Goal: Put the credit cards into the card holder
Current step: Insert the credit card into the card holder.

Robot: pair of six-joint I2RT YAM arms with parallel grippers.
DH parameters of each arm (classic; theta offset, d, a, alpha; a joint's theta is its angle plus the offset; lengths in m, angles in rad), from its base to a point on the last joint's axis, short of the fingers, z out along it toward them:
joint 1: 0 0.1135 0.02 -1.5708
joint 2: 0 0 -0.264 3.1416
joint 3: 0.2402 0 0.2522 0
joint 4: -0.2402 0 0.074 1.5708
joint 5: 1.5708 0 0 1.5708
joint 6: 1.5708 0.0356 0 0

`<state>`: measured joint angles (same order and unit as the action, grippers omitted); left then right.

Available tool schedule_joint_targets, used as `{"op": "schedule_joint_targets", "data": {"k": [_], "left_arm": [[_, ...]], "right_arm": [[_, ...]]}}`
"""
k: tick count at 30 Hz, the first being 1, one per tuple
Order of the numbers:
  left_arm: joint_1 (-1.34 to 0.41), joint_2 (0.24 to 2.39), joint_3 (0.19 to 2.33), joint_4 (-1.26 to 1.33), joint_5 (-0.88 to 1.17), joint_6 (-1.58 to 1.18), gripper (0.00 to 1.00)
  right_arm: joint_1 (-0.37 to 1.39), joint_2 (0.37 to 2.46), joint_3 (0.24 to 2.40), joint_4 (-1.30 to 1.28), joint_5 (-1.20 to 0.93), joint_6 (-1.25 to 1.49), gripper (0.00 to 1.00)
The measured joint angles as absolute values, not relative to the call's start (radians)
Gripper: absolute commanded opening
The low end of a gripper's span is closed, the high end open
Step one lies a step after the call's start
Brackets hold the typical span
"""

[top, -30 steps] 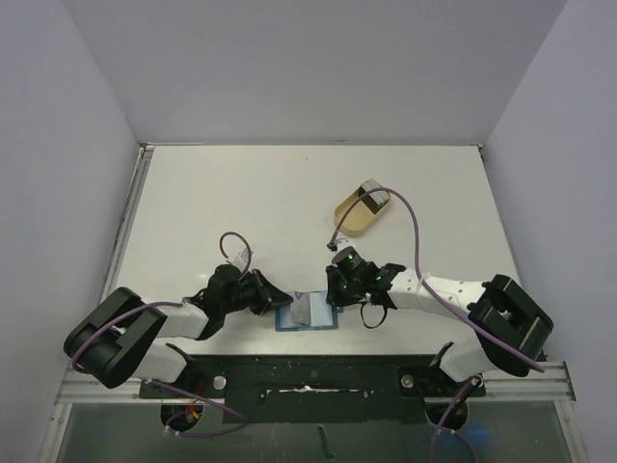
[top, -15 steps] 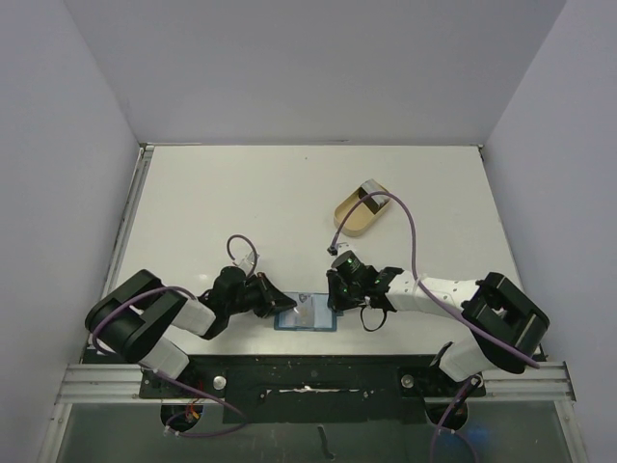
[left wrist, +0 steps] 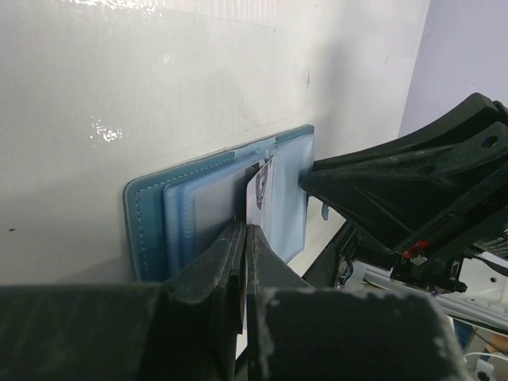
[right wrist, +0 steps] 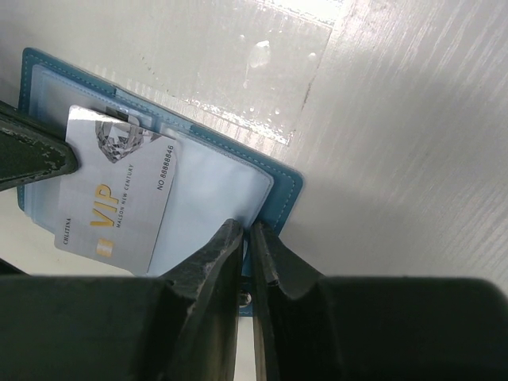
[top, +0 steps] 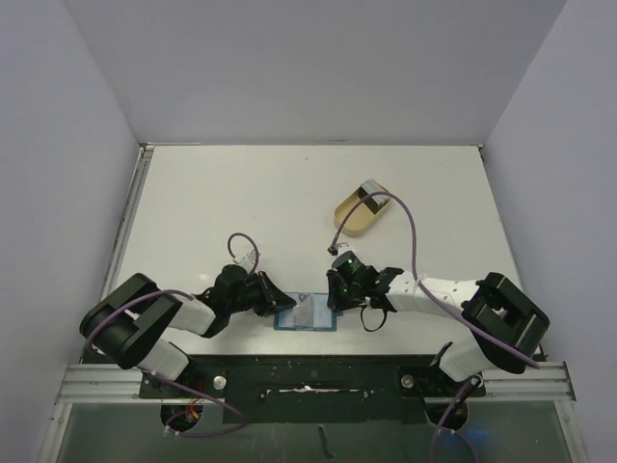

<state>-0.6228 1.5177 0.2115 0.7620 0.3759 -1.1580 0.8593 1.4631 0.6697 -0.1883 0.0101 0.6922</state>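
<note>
The blue card holder [top: 307, 315] lies open near the table's front edge, between both grippers. My left gripper [left wrist: 244, 230] is shut on a silvery credit card [left wrist: 260, 189] and holds it over the holder [left wrist: 208, 213]. In the right wrist view the card [right wrist: 119, 208], printed "VIP", lies tilted across the holder's left pocket, one corner past its edge. I cannot tell if it is inside the pocket. My right gripper [right wrist: 248, 230] is shut on the holder's right edge [right wrist: 287, 181]. Another grey card [top: 374, 201] lies in the tan dish.
The tan oval dish [top: 353, 218] stands beyond the right arm, right of centre. The black front rail [top: 308, 371] runs just below the holder. Walls close the table on the left, the right and the far side.
The left arm's elbow has shifted right and its gripper has edged a little toward the holder with the card. The right gripper has stayed on the holder's right edge.
</note>
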Motion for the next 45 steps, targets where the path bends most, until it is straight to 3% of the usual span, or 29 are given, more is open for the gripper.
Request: {"op": "schedule_joint_targets", "data": {"k": [9,24,45], "left_arm": [[-0.626,1.44,0.262,0.587,0.341,-1.077,0.0],[-0.652,1.441,0.308,0.506,0.341,-1.01,0.0],[-0.712,1.469,0.274,0.612,0.234,-1.148,0.0]], "right_arm": [[0.865,1.462,0.663,-0.171,0.018,0.697,0.11],[0.872,1.462,0.663,-0.17,0.027,0.697,0.11],[0.874,1.46,0.643,-0.129,0.038,0.787,0.12]]}}
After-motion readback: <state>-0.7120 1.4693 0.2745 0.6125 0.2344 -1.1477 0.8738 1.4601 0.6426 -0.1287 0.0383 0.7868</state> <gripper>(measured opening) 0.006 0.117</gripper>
